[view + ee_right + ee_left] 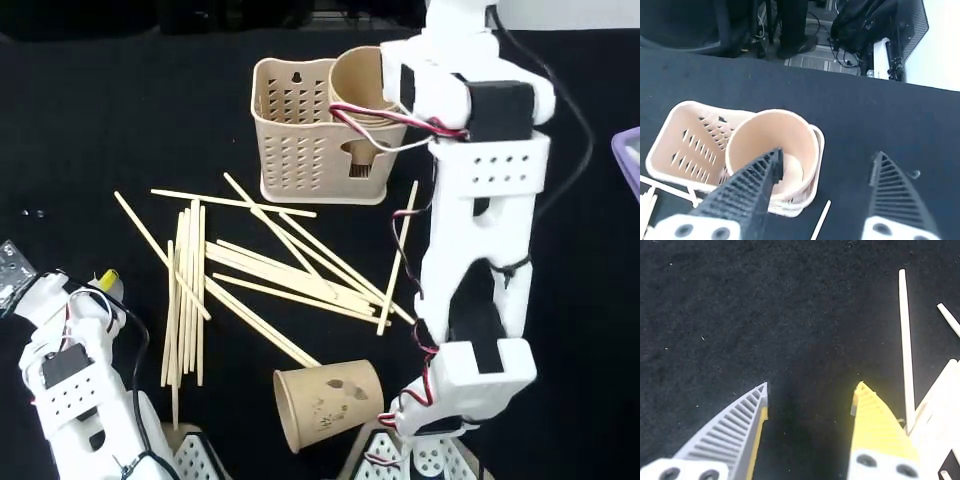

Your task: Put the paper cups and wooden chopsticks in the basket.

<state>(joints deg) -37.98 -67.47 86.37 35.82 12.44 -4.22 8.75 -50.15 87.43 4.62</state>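
Tabletop (120, 120): black surface carrying all the items.
Basket (300, 150): stands upright at the far side of the tabletop, beyond the loose sticks.
Cups in basket (360, 75): a stack of nested paper cups stands mouth-up inside one end of the basket, under the right arm.
Cup on tabletop (325, 400): another paper cup lies on its side at the near edge, between the two arm bases and well apart from the basket.
Chopsticks (187, 290): many wooden sticks lie scattered and crossed on the tabletop between the basket and the fallen cup. None can be seen inside the basket.
Right pincer (829, 152): open and holding nothing. It hangs above the basket, with one finger over the mouth of the standing stack of cups and the other out over bare tabletop beside the basket.
Left pincer (812, 385): open and empty, poised over bare tabletop at the near left. A few chopsticks (905, 340) lie just beside its yellow finger.
Progress: judged early. Several cups appear delivered.
Left to do: the fallen cup and the whole spread of chopsticks are not yet in the basket.
Handling note: the sticks overlap, so lifting one is likely to disturb its neighbours.
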